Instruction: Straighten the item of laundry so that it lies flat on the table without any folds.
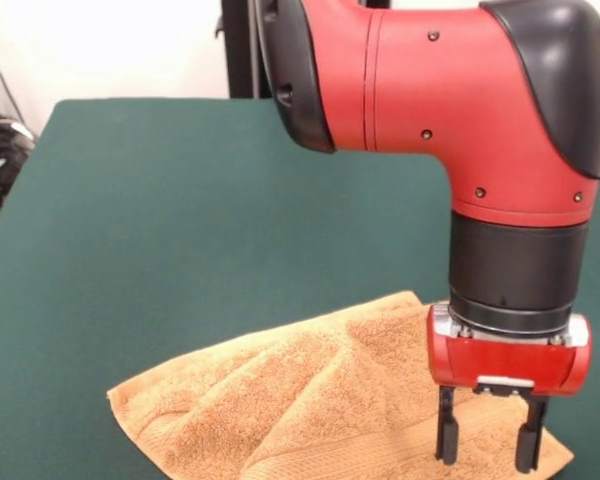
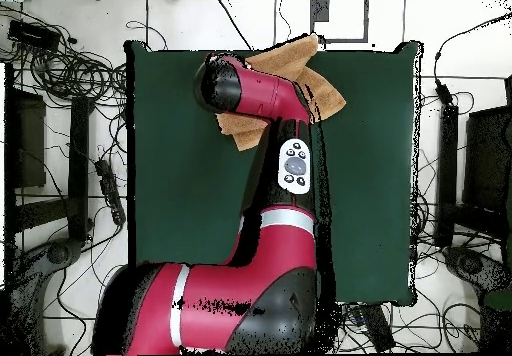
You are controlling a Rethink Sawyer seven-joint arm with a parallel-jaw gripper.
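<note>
The item of laundry [image 1: 310, 400] is an orange-tan terry towel, rumpled, with raised folds across its middle and a woven band along its near edge. It lies on the dark green table [image 1: 180, 220]. My gripper [image 1: 487, 443] stands open over the towel's right part, fingers pointing down, tips at or just above the cloth. Nothing is held between them. In the overhead view the towel [image 2: 322, 90] lies at the table's [image 2: 380, 172] top edge, partly under the arm, which hides the gripper there.
In the overhead view one towel corner reaches the table's top edge. Cables and black stands [image 2: 80, 152] ring the table on the floor. The arm's red body [image 2: 270, 232] spans the table's middle.
</note>
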